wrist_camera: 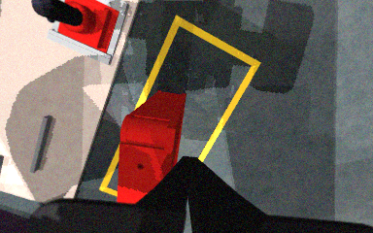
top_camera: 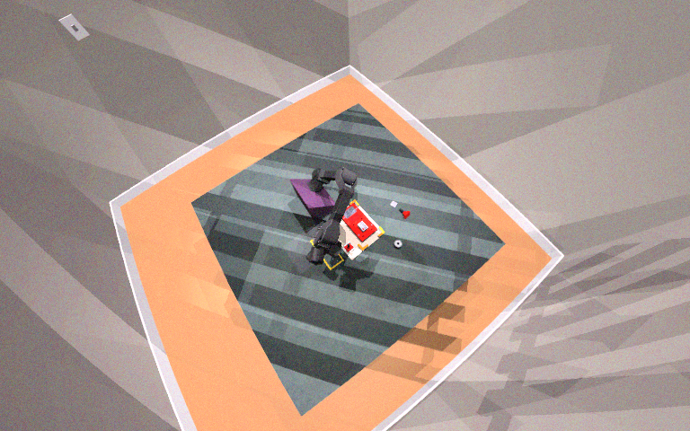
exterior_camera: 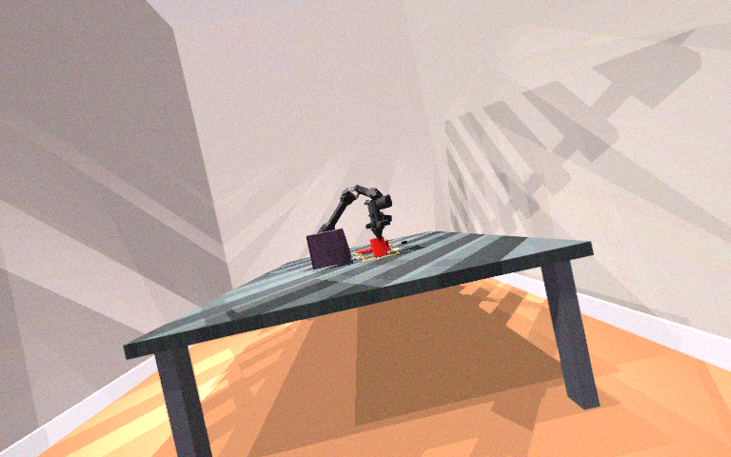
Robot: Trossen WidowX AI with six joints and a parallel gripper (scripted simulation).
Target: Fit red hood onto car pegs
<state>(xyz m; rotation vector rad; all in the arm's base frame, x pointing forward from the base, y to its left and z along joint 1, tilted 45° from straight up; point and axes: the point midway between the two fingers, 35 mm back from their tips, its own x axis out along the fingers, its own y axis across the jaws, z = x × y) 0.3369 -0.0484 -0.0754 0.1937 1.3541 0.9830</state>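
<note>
— Jaws?
— Shut, nothing gripped, by my view.
— Hood (exterior_camera: pixel 379 247) (wrist_camera: pixel 148 150)?
— Bench (top_camera: pixel 331 310) (exterior_camera: pixel 323 307) (wrist_camera: pixel 355 121), beside cream board (top_camera: pixel 356 244) (wrist_camera: pixel 24 63); I see it partly covering a yellow rectangular outline (top_camera: pixel 331 268) (wrist_camera: pixel 218 42).

The faceted purple block (top_camera: pixel 311 197) (exterior_camera: pixel 328 249) looks matt and smooth; the slim grey bar (wrist_camera: pixel 42 144) on the cream board looks like dull metal.
</note>
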